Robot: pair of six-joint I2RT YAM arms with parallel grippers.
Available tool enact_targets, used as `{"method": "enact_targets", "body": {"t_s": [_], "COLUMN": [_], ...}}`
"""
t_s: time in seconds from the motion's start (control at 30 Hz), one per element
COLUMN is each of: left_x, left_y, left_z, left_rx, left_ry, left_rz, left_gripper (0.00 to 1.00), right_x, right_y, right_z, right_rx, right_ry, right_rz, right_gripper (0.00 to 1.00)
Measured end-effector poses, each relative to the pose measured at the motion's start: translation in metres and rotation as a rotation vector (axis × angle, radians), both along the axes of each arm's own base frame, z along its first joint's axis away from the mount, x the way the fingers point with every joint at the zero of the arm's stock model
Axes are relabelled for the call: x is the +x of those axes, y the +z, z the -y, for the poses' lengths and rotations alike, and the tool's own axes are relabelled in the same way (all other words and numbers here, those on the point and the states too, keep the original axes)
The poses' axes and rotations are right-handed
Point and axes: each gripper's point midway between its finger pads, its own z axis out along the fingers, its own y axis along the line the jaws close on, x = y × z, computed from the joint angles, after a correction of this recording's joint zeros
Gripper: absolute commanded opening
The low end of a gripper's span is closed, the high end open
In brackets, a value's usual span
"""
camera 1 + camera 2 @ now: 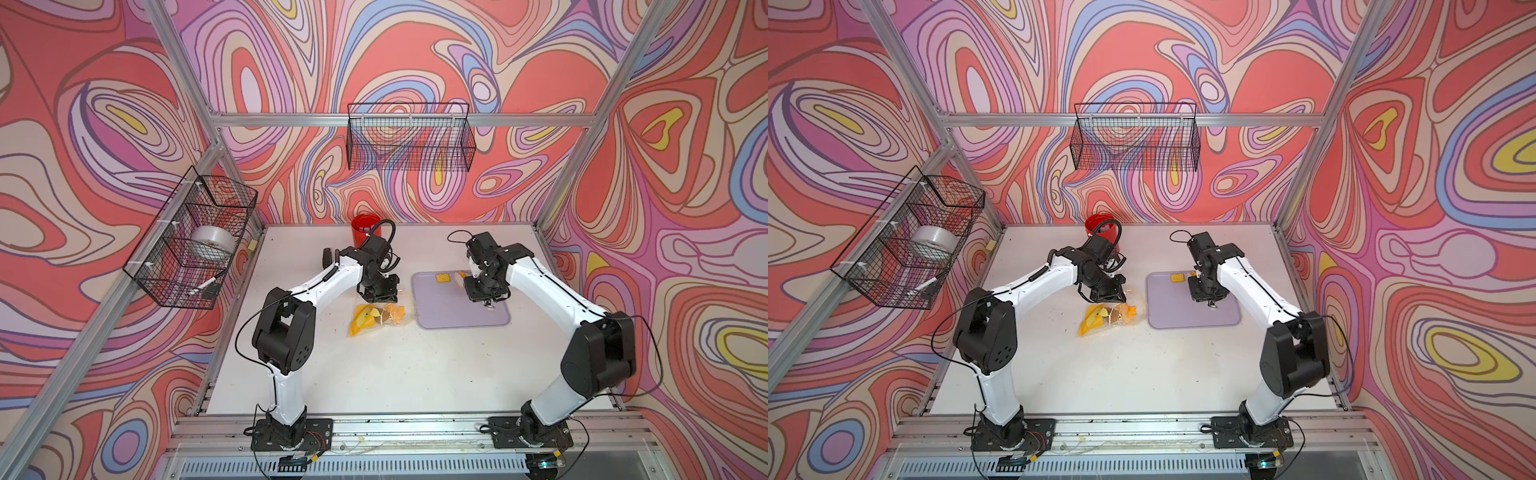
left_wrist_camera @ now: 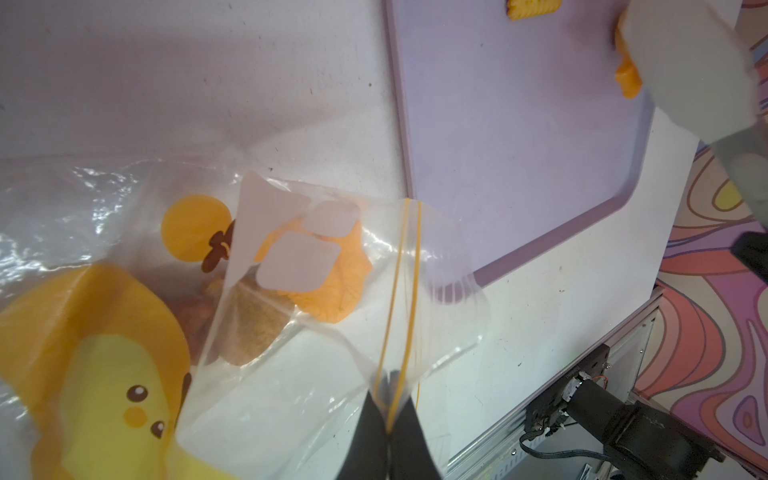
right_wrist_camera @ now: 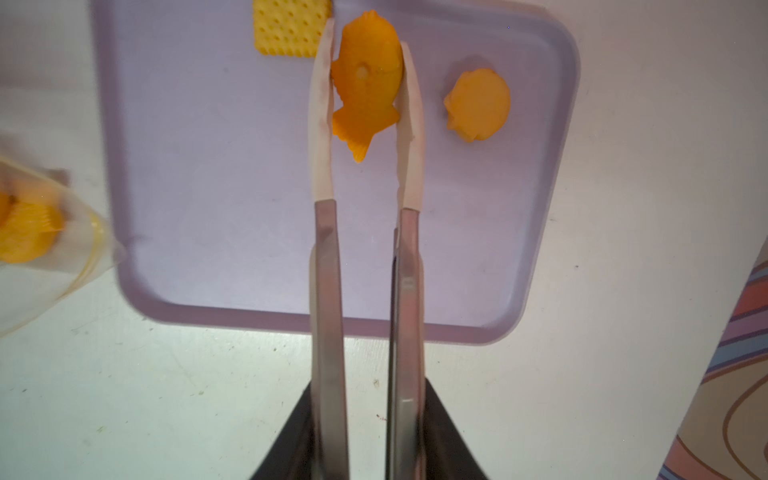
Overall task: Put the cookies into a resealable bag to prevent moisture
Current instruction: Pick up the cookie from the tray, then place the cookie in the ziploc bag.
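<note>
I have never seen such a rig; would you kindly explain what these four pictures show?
Two robot arms, left arm and right arm, stand at a white table. Two pictures look down from overhead; the other two come from a camera on each wrist. On the table lie a lilac tray and a clear resealable bag with some cookies inside. The left fingers pinch the bag's zip edge. The right fingers grip tongs, whose tips flank a fish cookie; a square cookie and a rounded cookie lie on the tray.
</note>
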Motion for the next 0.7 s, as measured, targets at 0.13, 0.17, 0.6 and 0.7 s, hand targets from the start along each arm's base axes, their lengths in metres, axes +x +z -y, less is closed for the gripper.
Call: {"method": "enact_targets", "body": {"t_s": [0.13, 0.17, 0.6, 0.7], "left_x": [0.0, 0.0, -0.001, -0.001], "left_y": [0.001, 0.001, 0.003, 0.003], "left_z": [0.001, 0.002, 0.005, 0.005], "left_rx": [-0.008, -0.011, -0.03, -0.03], "left_ry": [-0.004, -0.005, -0.012, -0.012], "left_rz": [0.001, 0.0, -0.003, -0.003], "left_gripper": [0.0, 0.0, 0.0, 0.0], "right_x": [-0.018, -0.022, -0.076, -0.075], "right_y": [0.031, 0.033, 0.004, -0.003], "right_z": [-0.014, -0.018, -0.102, -0.117], "right_rx": [0.115, 0.142, 0.375, 0.395], "right_ry": [0.059, 0.073, 0.27, 0.285], "right_rz": [0.044, 0.042, -0.132, -0.147], "right_gripper": [0.33, 0.33, 0.33, 0.33]}}
